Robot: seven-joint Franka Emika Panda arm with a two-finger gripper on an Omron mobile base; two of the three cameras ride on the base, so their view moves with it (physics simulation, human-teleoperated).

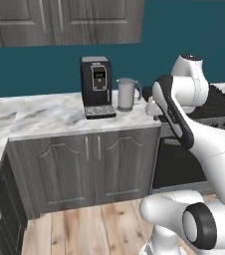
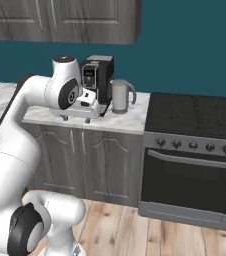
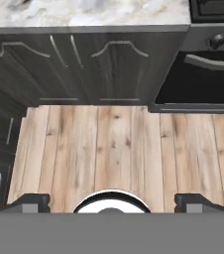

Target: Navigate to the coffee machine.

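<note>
The coffee machine is a tall black box with a grey top, a small display panel on its front and a grey grated drip tray at its base. It stands upright on the marble bench, at the back near the blue wall, just beside the silver kettle

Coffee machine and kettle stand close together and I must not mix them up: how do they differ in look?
The coffee machine is a tall black box with a grey top, a small front display and a grated drip tray at its base; the kettle is shorter, rounded, pale silver, with a side handle. The coffee machine stands farther from the stove; the kettle stands between them. Both stand upright on the marble counter, side by side.
</note>
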